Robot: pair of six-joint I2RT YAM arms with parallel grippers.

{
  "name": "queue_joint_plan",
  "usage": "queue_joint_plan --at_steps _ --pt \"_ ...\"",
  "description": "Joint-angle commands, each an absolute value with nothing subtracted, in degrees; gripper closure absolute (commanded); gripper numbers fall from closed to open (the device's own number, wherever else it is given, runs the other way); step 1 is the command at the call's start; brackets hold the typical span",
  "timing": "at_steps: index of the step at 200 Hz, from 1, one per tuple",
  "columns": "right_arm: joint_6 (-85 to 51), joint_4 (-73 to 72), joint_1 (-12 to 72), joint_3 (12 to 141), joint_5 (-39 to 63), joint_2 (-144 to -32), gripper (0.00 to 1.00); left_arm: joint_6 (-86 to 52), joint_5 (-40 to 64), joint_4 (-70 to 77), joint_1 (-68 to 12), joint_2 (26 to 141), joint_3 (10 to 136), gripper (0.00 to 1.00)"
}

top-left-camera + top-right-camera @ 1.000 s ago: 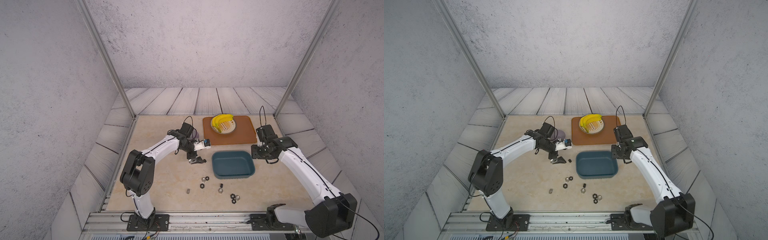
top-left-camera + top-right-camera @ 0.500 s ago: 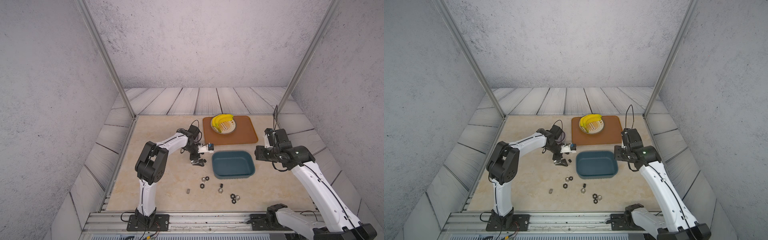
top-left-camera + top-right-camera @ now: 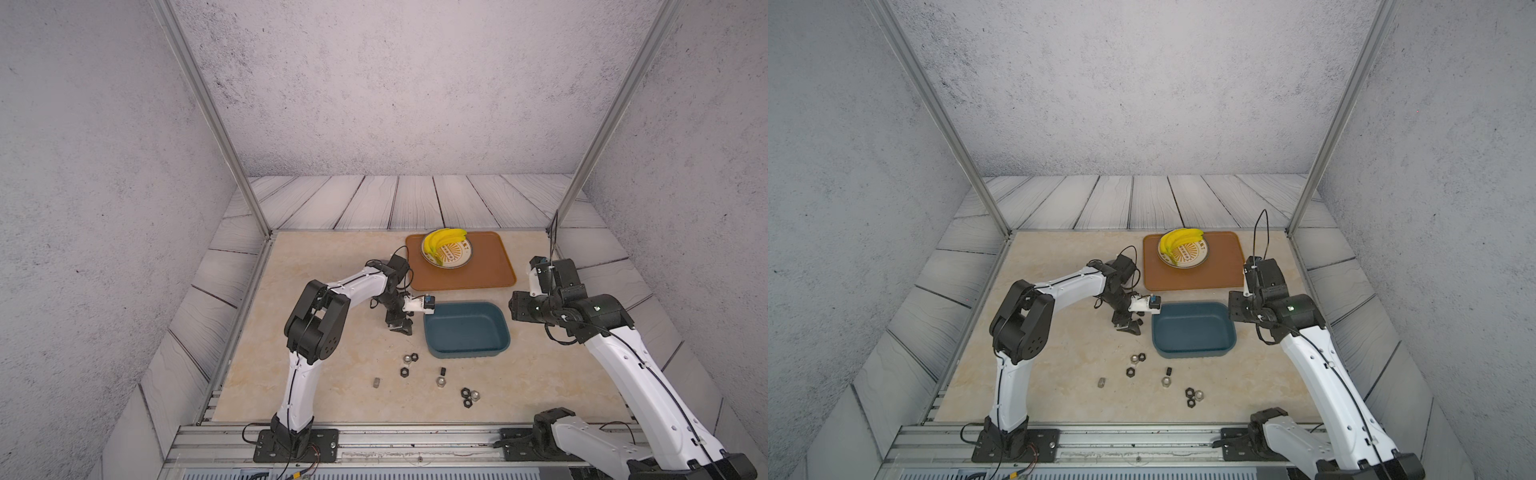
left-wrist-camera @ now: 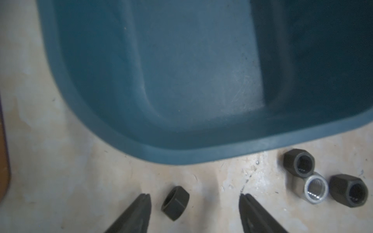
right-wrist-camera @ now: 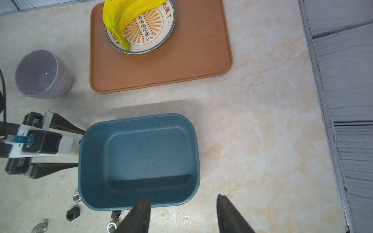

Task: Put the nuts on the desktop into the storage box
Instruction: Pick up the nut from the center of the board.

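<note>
Black nut (image 4: 175, 202) lies loose between the parted jaws of your left tool (image 4: 194, 196); your right tool (image 5: 183, 198), half cropped, gapes empty.

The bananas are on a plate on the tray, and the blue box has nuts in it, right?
No: the box is empty, as the right wrist view shows. The bananas are on the plate on the tray.

Teal storage box (image 3: 467, 354) at middle of worktop (image 3: 332, 270); nuts (image 3: 440, 381), black and silver, scattered on bare marble in front of it; left gripper (image 3: 401, 327) low, just beside box's left end; right gripper (image 3: 515, 311) near its right end; orange-brown tray (image 3: 478, 274) behind, bearing plate (image 3: 457, 259) of bananas (image 3: 442, 239).
</note>
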State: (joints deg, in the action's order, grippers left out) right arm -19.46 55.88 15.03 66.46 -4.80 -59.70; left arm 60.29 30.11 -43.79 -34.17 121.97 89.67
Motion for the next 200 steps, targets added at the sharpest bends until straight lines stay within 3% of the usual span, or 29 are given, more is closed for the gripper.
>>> queue_joint_plan --at_steps 1,133,179,200 --pt "-19.05 56.25 14.94 67.15 -4.25 -58.91 0.43 61.24 30.10 -47.24 -34.61 123.32 91.73 0.36" --pt "-18.19 57.49 14.87 68.03 -5.80 -57.65 0.45 61.26 23.63 -46.55 -35.96 122.22 89.93 0.75" --pt "-18.68 57.44 14.93 68.28 -5.21 -57.65 0.46 61.26 21.82 -42.43 -36.04 119.55 85.90 0.75" --pt "-18.90 57.39 14.94 68.38 -4.86 -57.52 0.46 60.62 21.36 -41.51 -36.04 119.18 85.28 0.81"
